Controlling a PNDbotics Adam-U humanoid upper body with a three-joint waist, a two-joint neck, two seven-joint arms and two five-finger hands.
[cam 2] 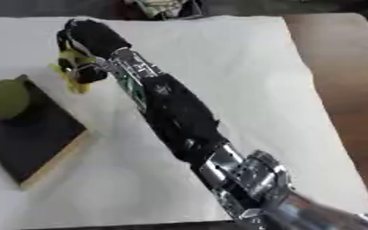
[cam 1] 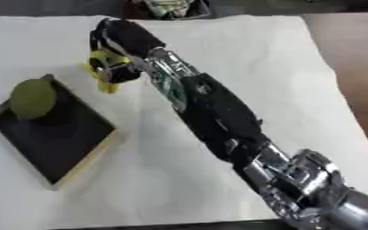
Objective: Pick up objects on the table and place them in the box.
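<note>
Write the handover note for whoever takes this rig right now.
Right hand: reached across the table, fingers curled on a yellow object, just beyond the box's far corner.
Left hand: not in view.
Box: dark tray with pale rim, on the white cloth at the left; a green round object already sits in its far corner.
Done: green one boxed.
Left: carry the yellow object over the box and release it.

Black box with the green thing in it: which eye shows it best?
Left eye view. The whole black box shows there, all wood-edged corners inside the picture, the round green object in its far corner. In the right eye view the box's left side is cut off by the picture edge.
</note>
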